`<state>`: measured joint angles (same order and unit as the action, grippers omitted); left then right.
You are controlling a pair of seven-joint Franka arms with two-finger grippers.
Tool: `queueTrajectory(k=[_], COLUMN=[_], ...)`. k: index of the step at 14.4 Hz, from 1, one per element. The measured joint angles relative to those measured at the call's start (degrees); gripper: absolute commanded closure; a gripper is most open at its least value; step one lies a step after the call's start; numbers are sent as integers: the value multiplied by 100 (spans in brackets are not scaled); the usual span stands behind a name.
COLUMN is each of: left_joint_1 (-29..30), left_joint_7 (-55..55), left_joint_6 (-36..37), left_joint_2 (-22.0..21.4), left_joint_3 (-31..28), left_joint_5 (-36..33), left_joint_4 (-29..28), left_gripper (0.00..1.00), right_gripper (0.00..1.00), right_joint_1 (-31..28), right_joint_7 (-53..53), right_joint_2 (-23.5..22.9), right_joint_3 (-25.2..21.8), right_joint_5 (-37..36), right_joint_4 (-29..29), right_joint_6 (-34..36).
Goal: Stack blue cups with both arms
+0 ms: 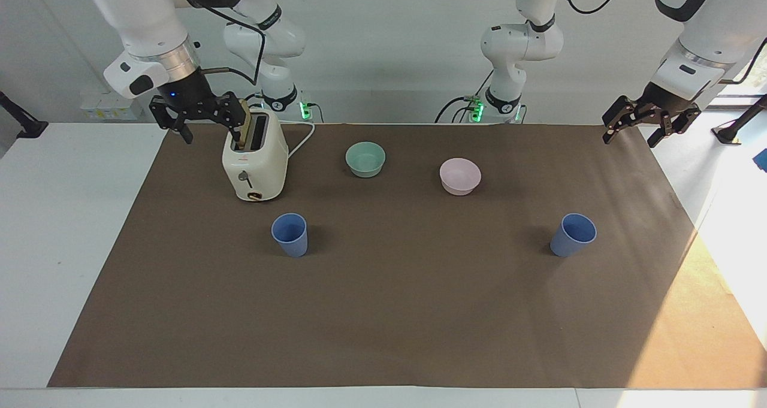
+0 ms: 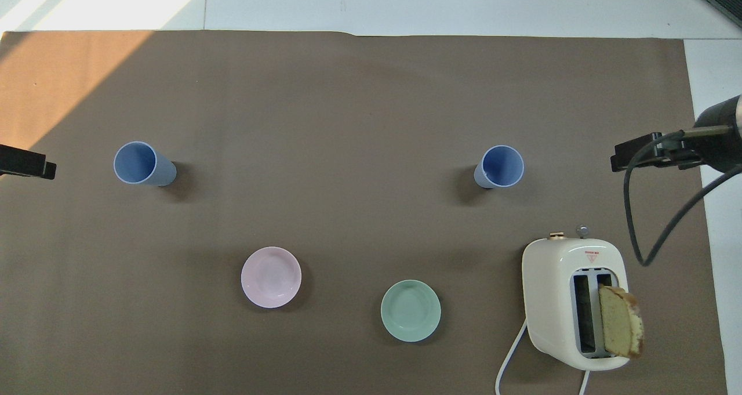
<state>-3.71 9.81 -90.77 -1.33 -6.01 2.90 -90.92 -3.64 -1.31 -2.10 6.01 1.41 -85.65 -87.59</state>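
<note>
You have two blue cups upright on the brown mat, well apart: one cup (image 1: 290,234) just beside the toaster (image 1: 254,162), the other cup (image 1: 573,235) toward the left arm's end. Right gripper (image 1: 198,123) hangs spread above the mat's edge by the toaster; left gripper (image 1: 641,129) spread, empty.

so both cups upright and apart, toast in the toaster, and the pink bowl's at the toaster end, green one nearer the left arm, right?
Bowls are swapped. The facing view shows the green bowl toward the toaster and the pink bowl nearer the left arm. Both cups upright and apart, toast in the toaster: correct.
</note>
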Motion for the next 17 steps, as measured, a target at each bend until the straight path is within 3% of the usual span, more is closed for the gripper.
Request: queueTrajectory(k=[17], left_joint_1=[-30], left_joint_7=[-87], left_joint_6=[-39], left_joint_2=[0], left_joint_3=[7], left_joint_5=[0], left_joint_4=[0], left_gripper=[0], right_gripper=[0], right_joint_1=[0], right_joint_7=[0], right_joint_2=[0], right_joint_3=[0], right_joint_5=[0], right_joint_4=[0], right_joint_6=[0])
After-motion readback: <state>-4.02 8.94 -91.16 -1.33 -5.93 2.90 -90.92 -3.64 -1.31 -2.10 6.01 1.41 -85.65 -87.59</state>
